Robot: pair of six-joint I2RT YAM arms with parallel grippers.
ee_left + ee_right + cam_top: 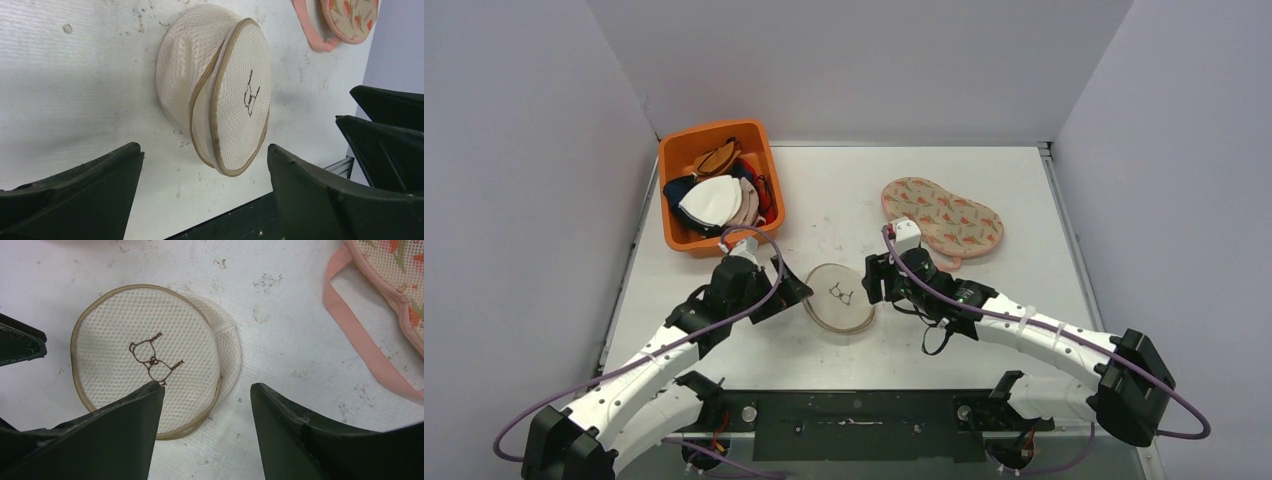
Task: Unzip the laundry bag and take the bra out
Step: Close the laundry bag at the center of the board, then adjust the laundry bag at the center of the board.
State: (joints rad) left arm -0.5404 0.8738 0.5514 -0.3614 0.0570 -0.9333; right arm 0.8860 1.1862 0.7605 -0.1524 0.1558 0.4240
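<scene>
A round cream mesh laundry bag (839, 297) with tan trim and a brown embroidered bra mark lies flat on the table between my two grippers. It also shows in the left wrist view (220, 90) and the right wrist view (150, 357). Its lid sits slightly askew over the base. No bra shows inside it. My left gripper (794, 294) is open and empty just left of the bag. My right gripper (871, 285) is open and empty at the bag's right edge, one finger (120, 430) over the lid.
An orange bin (718, 185) with several bras stands at the back left. A pink bra-shaped mesh bag with an orange print (942, 214) lies at the back right, its pink strap (360, 330) trailing near my right gripper. The table's front edge (864, 395) is close behind the arms.
</scene>
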